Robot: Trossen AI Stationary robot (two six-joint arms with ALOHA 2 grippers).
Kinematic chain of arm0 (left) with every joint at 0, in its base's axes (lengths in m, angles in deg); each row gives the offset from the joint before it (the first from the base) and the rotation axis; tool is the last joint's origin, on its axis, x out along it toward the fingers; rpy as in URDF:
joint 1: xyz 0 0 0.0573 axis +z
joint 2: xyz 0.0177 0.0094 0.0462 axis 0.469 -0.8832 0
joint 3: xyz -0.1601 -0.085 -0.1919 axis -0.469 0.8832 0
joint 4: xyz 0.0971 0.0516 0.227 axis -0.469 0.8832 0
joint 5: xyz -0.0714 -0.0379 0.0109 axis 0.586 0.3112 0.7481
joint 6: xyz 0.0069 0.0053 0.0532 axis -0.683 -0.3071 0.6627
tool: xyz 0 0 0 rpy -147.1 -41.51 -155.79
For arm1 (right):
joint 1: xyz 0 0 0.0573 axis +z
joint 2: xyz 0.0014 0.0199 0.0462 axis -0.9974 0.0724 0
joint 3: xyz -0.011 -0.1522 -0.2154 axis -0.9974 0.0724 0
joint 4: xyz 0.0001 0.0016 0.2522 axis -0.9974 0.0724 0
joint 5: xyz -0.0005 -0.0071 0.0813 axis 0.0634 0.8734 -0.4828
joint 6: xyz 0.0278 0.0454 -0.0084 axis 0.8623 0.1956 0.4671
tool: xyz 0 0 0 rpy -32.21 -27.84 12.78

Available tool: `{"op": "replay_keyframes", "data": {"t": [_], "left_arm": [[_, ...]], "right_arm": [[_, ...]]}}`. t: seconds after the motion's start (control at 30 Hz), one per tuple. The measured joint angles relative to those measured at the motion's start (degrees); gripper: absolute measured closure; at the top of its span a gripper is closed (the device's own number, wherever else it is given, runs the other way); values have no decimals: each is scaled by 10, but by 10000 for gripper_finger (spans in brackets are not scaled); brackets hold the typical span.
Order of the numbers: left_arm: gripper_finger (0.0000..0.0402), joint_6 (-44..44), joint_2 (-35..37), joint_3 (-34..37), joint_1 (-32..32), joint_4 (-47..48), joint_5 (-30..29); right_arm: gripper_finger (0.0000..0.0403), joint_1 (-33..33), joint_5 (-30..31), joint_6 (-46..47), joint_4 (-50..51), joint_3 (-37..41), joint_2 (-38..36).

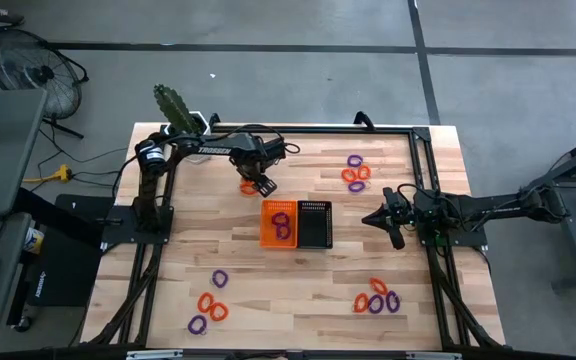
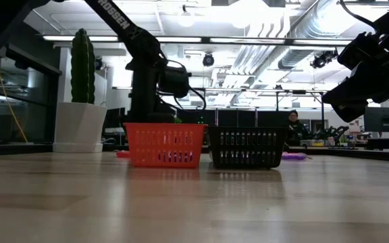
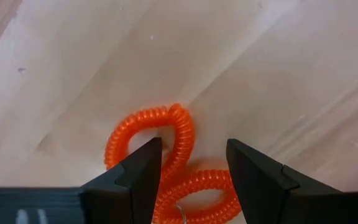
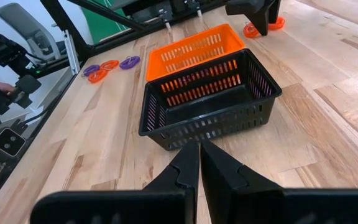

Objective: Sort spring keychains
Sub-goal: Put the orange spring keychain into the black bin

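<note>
Left gripper (image 3: 188,165) part open, low over two orange spring keychains (image 3: 166,140) lying on the wood just behind the orange bin (image 1: 277,222); touching them or not, hard to tell. Right gripper (image 4: 199,163) pinched shut, empty, hovering near the black bin (image 4: 207,102). Purple loops (image 1: 283,226) inside the orange bin.

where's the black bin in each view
High view: black bin at table centre, touching the right side of the orange bin.
Low view: black bin at centre, just right of the orange bin.
Left wrist view: not in it; only orange keychains on wood.
Right wrist view: black bin in the middle, ahead of the shut right gripper.
Shared landmark: the orange bin.
</note>
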Motion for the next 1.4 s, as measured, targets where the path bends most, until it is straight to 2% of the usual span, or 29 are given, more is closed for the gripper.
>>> {"op": "replay_keyframes", "data": {"t": [0.47, 1.0, 1.2, 1.4], "left_arm": [[224, 19, 0, 0, 0, 12, 25], [371, 40, 0, 0, 0, 17, 22], [383, 50, 5, -8, -1, 19, 3], [381, 59, 43, -26, -1, 20, -9]], "right_arm": [[391, 0, 0, 0, 0, 0, 0], [391, 0, 0, 0, 0, 0, 0], [391, 0, 0, 0, 0, 0, 0], [391, 0, 0, 0, 0, 0, 0]]}}
